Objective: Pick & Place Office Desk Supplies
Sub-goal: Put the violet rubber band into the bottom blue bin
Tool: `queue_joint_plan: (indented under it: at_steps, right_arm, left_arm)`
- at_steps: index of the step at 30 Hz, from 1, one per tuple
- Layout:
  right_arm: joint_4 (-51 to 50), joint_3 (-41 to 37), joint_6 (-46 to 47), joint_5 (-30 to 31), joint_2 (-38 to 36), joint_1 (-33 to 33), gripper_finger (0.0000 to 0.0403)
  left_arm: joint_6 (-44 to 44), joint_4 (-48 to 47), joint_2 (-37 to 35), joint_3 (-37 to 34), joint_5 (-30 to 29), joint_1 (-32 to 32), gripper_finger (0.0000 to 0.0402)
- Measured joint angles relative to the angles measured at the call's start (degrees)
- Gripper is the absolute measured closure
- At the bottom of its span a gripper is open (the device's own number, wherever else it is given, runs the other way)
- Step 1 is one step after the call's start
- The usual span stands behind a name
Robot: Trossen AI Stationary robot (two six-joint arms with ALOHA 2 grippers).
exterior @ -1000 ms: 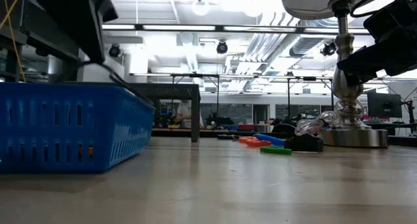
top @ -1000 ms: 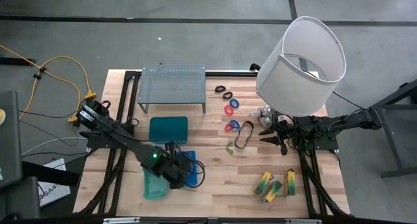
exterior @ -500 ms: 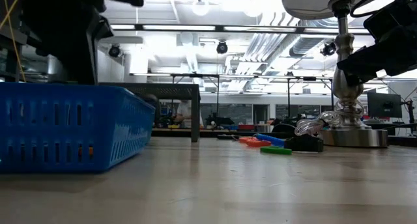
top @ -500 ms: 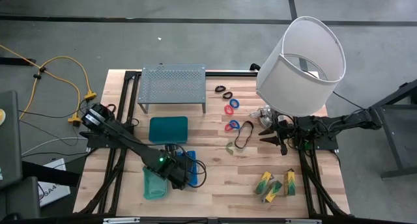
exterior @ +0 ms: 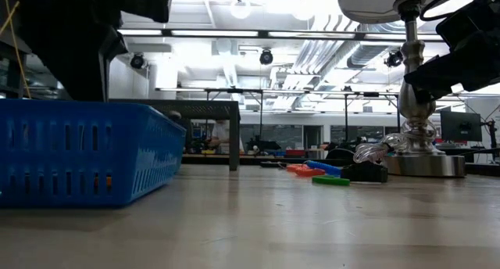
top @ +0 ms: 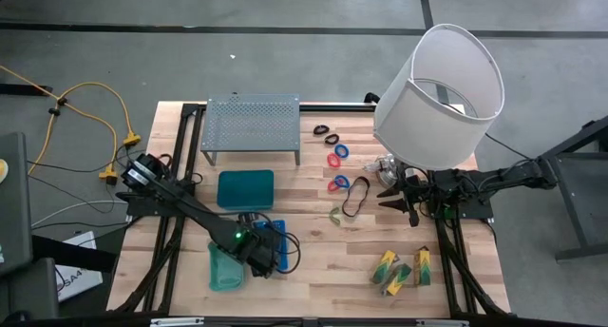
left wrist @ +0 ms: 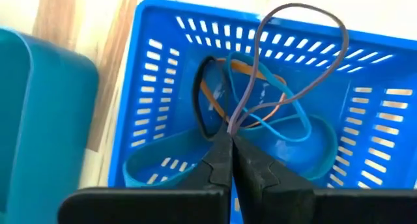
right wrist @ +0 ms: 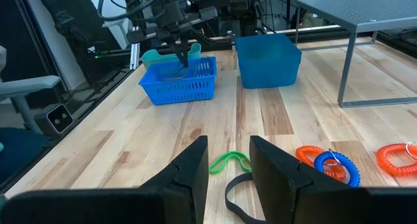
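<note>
Two pincers: mine, one at work and one waiting.
Left gripper [left wrist: 229, 140]: down inside the blue basket [left wrist: 371, 107], near the table's near-left part; fingers pressed together, pinching a thin grey-purple band [left wrist: 287, 48].
Held band: it loops up from my fingertips, above the basket floor.
Basket contents: a black loop [left wrist: 203, 100], an orange band [left wrist: 251, 71] and a blue band [left wrist: 293, 123] lie on its floor, tangled together around my fingertips.
Basket neighbours: a teal bin [top: 245, 188] just beyond it on the far side, a lighter teal tray [top: 220, 270] touching its left side.
Right gripper [right wrist: 228, 160]: hangs beside the lamp [top: 439, 83] base at the table's right; fingers spread, nothing between them.
Below my right fingers: a green band [right wrist: 229, 162] and a black band [right wrist: 238, 199] on the wood.
Loose rings: red and blue rings [top: 338, 155] lie mid-table, another pair [top: 338, 183] nearer; small black loops [top: 326, 132] farther back.
Packets: three yellow-green packets [top: 399, 267] at the near right.
Rack: the grey perforated rack [top: 252, 123] stands at the far side, left of the rings.
</note>
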Motion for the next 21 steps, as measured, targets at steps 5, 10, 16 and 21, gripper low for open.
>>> queue_joint_plan:
  at_steps: [5,10,16,21]
  right_arm:
    - [0.0,0.0,0.01,-0.02,0.0,0.02,0.0302]
    - [0.0,0.0,0.02,-0.01,0.0,0.02,0.0302]
    - [0.0,0.0,0.02,0.0,0.02,0.01,0.0302]
    - [0.0,0.0,0.0,-0.01,0.02,0.02,0.0302]
  left_arm:
    - [-1.01,0.02,0.09,-0.35,0.82,0.0,0.0401]
    - [-0.69,0.04,0.09,-0.39,0.82,0.0,0.0396]
    - [-0.05,0.06,0.09,-0.39,0.8,0.0,0.0367]
    - [-0.02,0.06,0.08,-0.39,0.8,-0.01,0.0344]
